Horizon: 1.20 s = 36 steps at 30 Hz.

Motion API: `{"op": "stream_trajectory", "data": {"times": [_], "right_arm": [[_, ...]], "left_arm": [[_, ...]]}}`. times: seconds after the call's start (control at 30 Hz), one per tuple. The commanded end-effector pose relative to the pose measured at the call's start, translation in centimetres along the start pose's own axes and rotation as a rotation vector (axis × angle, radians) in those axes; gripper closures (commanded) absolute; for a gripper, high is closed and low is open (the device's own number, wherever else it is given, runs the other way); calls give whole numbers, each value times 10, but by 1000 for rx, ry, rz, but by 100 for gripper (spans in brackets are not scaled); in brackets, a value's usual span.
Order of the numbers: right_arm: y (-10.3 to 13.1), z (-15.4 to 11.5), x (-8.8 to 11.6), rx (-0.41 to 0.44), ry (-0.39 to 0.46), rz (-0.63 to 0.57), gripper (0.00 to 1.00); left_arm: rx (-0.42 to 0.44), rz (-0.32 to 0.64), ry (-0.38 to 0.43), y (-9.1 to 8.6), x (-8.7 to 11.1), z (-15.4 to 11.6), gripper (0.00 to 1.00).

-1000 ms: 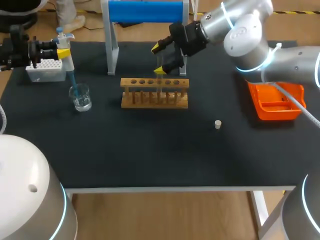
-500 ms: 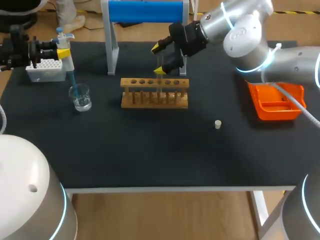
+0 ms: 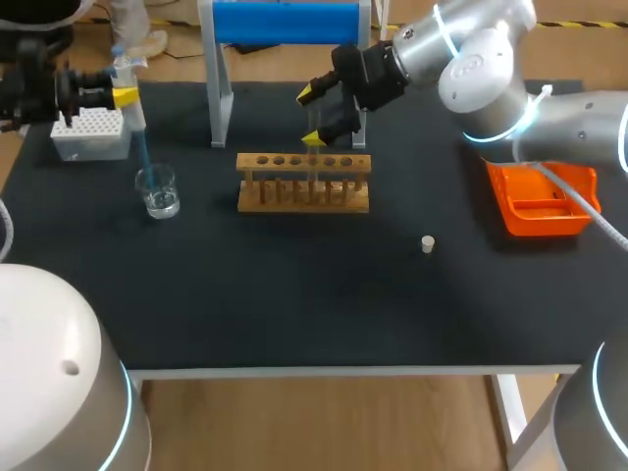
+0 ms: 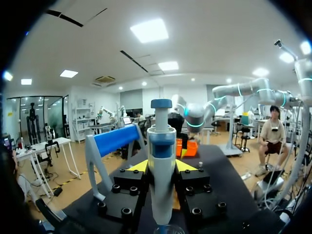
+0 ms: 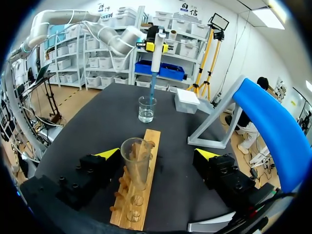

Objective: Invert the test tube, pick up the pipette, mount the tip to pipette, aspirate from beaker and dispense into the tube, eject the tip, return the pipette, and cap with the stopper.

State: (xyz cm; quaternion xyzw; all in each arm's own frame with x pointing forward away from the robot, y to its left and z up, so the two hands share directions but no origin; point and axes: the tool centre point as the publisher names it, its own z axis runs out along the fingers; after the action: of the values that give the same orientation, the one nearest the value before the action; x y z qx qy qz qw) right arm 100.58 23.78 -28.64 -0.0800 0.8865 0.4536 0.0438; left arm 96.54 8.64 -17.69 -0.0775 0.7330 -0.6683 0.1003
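The left arm [image 3: 34,93] is lying level over the table's ten o'clock corner, its black wrist pointing toward three o'clock. The left gripper [image 3: 123,98] is clamping an upright pipette [image 4: 161,141], its yellow-tipped fingers [image 4: 139,166] pressing on the barrel from both sides.

The right arm [image 3: 549,118] is entering from three o'clock and bending at a grey elbow [image 3: 481,69] near one o'clock, with the forearm stretching toward nine o'clock. The right gripper [image 3: 310,116] is hanging near twelve o'clock and tilting downward. Its fingers are standing wide apart, with one yellow tip [image 3: 306,93] toward twelve o'clock and the other toward six.
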Motion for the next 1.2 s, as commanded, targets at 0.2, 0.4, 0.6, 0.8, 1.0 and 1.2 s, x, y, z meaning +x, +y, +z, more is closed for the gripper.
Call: {"op": "stream_trajectory", "data": {"times": [0.2, 0.4, 0.6, 0.8, 1.0, 1.2], "right_arm": [[0, -1, -1, 2, 2, 0, 0], [0, -1, -1, 2, 2, 0, 0], [0, -1, -1, 2, 2, 0, 0], [0, -1, -1, 2, 2, 0, 0], [0, -1, -1, 2, 2, 0, 0], [0, -1, -1, 2, 2, 0, 0]], "left_arm": [[-42, 24, -21, -28, 10, 7, 100], [-66, 43, -36, -44, 14, 10, 100], [-81, 48, -34, -55, 15, 15, 100], [-74, 51, -34, -76, 13, 22, 100], [-89, 27, 3, -105, 10, 40, 100], [-98, 59, 93, -148, 3, 76, 100]]}}
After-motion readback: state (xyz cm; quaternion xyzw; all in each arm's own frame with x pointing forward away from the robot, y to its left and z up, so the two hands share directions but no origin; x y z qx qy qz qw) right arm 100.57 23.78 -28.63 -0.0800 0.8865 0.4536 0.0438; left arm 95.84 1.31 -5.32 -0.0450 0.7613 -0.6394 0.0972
